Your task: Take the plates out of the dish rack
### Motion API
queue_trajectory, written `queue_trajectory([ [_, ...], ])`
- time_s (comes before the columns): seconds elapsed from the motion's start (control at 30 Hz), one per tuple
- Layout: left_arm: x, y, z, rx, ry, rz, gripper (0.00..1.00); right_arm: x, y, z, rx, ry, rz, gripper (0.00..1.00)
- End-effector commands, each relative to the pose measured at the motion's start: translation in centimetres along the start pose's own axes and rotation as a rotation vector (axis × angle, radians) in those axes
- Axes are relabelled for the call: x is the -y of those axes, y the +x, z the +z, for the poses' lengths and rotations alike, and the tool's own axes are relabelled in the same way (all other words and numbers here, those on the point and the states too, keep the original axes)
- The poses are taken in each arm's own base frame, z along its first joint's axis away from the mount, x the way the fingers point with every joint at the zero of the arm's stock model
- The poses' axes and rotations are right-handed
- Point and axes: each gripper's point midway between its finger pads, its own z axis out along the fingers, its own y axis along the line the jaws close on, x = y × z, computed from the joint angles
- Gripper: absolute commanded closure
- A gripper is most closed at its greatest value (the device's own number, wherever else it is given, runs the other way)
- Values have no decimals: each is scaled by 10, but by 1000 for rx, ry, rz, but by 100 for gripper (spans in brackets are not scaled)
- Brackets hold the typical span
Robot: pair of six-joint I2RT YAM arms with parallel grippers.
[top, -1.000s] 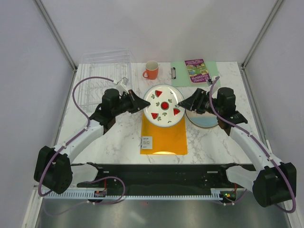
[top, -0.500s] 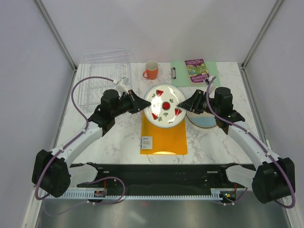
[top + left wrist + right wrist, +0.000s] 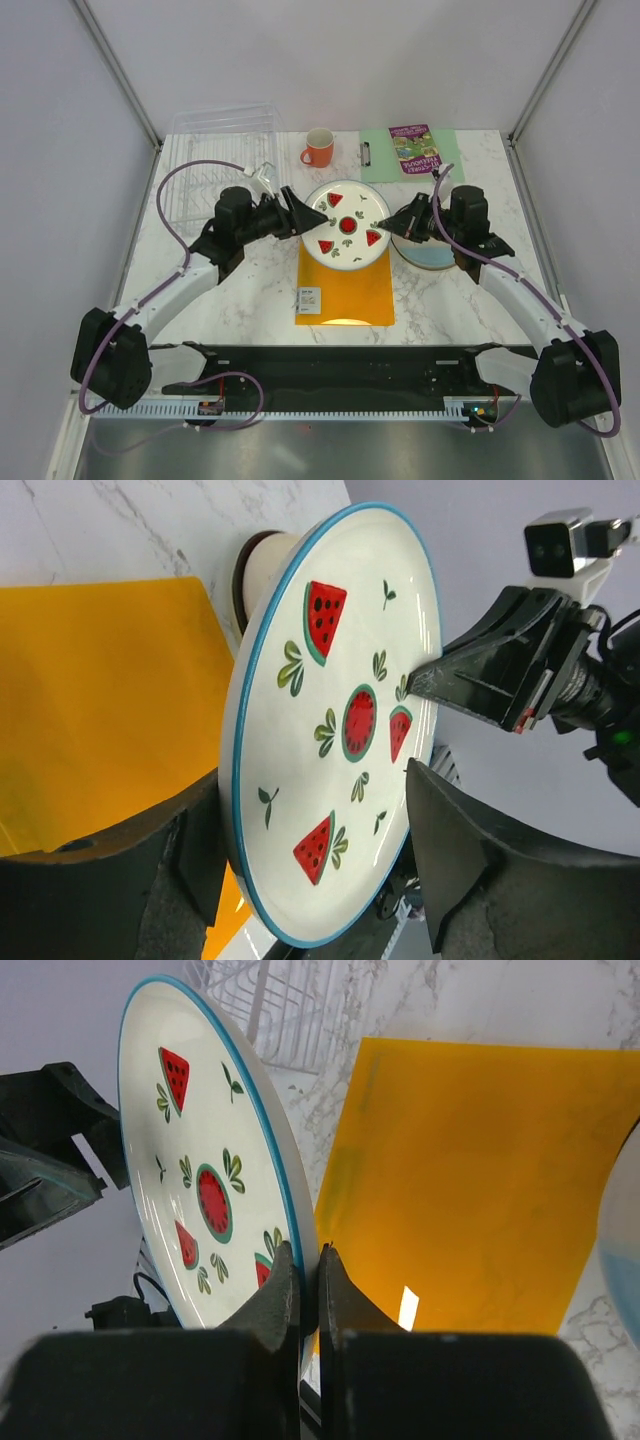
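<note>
A white plate with red watermelon marks and a blue rim [image 3: 345,225] [image 3: 340,730] [image 3: 195,1160] hangs tilted above the orange folder. My right gripper [image 3: 387,222] [image 3: 305,1255] is shut on its right rim. My left gripper [image 3: 312,213] [image 3: 310,830] is open, one finger on each side of the plate's left rim and the front finger standing off its face. The clear dish rack [image 3: 215,165] [image 3: 270,1000] stands at the back left with no plates in it. A stack of plates, pale blue on top [image 3: 432,252] [image 3: 625,1250], lies under my right arm.
The orange folder [image 3: 345,285] [image 3: 100,690] lies on the marble table under the held plate. An orange mug [image 3: 318,148] stands behind it. A green clipboard [image 3: 380,150] with a booklet on it lies at the back right. Grey walls close in both sides.
My right gripper has closed on the plate's right rim. My left gripper, shut on the left rim before, has opened. The plate stays in the air between them.
</note>
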Motion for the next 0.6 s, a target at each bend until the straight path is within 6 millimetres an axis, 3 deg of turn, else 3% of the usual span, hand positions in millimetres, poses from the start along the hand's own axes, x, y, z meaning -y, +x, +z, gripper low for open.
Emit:
queue_trajectory([
  [0.0, 5, -11, -13, 47, -47, 116, 25, 2, -51, -21, 161, 119, -92, 100],
  [0.1, -27, -15, -36, 111, -239, 170, 24, 24, -74, -39, 222, 183, -69, 100],
  [0.13, -32, -17, -45, 133, -280, 182, 24, 41, -83, -49, 243, 234, -57, 100],
  [0.2, -53, -17, -61, 167, -389, 219, 23, 57, -86, -57, 244, 290, -38, 100],
  [0.23, -49, -22, -72, 204, -391, 241, 23, 72, -90, -63, 252, 331, -25, 100],
  [0.27, -60, -22, -79, 224, -442, 256, 23, 86, -94, -71, 264, 374, -25, 100],
  [0.37, -63, -21, -98, 264, -471, 285, 23, 111, -91, -78, 252, 430, -1, 100],
  [0.57, -60, -22, -119, 311, -484, 316, 22, 143, -86, -90, 268, 534, 26, 100],
])
